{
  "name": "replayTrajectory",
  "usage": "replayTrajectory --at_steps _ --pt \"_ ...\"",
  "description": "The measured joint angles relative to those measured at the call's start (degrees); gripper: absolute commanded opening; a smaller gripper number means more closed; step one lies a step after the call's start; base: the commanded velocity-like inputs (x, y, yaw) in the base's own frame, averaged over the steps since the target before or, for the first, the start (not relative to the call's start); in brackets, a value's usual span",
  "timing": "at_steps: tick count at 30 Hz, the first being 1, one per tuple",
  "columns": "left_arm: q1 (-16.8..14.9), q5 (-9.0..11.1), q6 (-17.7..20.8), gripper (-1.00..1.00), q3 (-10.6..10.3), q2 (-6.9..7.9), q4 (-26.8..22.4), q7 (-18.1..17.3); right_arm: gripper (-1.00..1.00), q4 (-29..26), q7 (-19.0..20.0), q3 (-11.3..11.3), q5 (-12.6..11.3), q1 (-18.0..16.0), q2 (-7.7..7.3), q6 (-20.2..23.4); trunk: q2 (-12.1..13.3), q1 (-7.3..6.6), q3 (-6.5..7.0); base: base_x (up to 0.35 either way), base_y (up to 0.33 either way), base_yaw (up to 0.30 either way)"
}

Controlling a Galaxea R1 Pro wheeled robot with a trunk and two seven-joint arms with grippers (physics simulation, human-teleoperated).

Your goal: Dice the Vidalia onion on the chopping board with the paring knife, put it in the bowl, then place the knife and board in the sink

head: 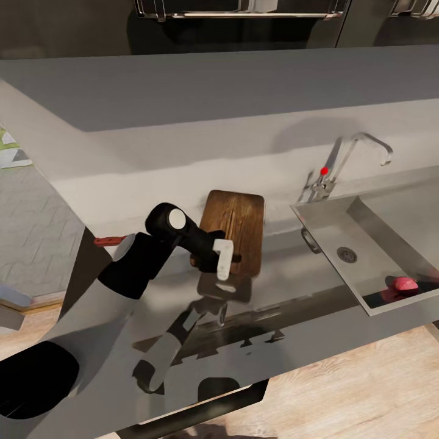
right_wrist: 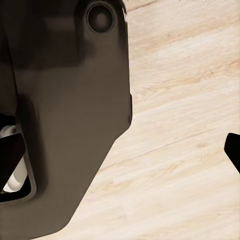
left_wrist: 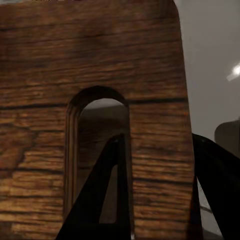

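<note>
Left wrist view: left hand, fingers closed on board's rim by its slot, holds it up off counter; right hand's state impossible to tell.

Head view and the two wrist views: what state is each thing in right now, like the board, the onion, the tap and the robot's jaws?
chopping board: held up off the countertop, slot-handle end toward the robot.
left gripper: at the board's handle end, one finger through the slot, jaws closed on the rim.
Vidalia onion: whole, lying in the sink.
tap: no water visible.
paring knife: red handle peeks out behind the left arm.
right gripper: open, empty.
</note>
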Motion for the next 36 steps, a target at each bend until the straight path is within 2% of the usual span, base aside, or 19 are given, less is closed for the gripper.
replayTrajectory --at_steps 1,4,8,18,21,22,24,33,36 --pt "0.00 0.00 1.45 -1.00 -0.05 0.19 -0.26 0.03 1.00 0.00 0.00 -0.01 0.00 0.00 0.00 0.00 0.00 0.00 0.00 0.000 0.000 0.000" --pt "0.00 0.04 2.64 -1.00 -0.10 0.35 -0.48 0.06 1.00 0.00 0.00 -0.01 0.01 0.00 0.00 -0.07 0.00 0.00 0.02 0.000 0.000 0.000" --pt "0.00 0.06 3.16 -1.00 -0.11 0.46 -0.55 0.08 1.00 0.00 -0.01 -0.01 -0.03 0.00 0.00 -0.27 0.00 0.01 0.25 -0.050 -0.046 0.000" --pt "0.01 0.09 5.57 -1.00 -0.12 1.27 -1.81 0.08 1.00 -0.01 -0.03 -0.01 -0.07 0.00 0.00 -0.36 0.01 0.02 1.14 -0.230 -0.174 0.011" --pt "0.02 0.09 7.76 -1.00 -0.11 1.33 -2.60 0.10 1.00 0.00 -0.03 -0.01 -0.01 0.00 0.00 -0.37 0.01 0.02 1.39 -0.255 -0.217 0.171" --pt "0.02 0.01 10.29 -1.00 -0.10 1.38 -3.17 0.23 1.00 0.01 -0.03 -0.01 0.00 0.00 0.00 -0.37 0.01 0.02 1.47 -0.249 -0.229 0.204" --pt "0.02 0.06 11.84 -1.00 -0.11 1.39 -3.69 0.34 1.00 0.01 -0.03 -0.01 0.00 0.00 0.00 -0.37 0.01 0.02 1.60 -0.198 -0.254 0.212" --pt "0.02 -0.06 14.92 -1.00 -0.06 1.95 -3.44 0.50 1.00 0.01 -0.03 0.01 0.03 0.00 -0.01 -0.37 0.01 0.00 2.21 -0.021 -0.312 0.221" --pt "0.02 -0.06 15.85 -1.00 -0.03 2.54 -3.21 1.72 1.00 0.00 -0.03 0.00 0.07 0.00 -0.02 -0.37 0.01 0.00 2.41 -0.001 -0.315 0.222"
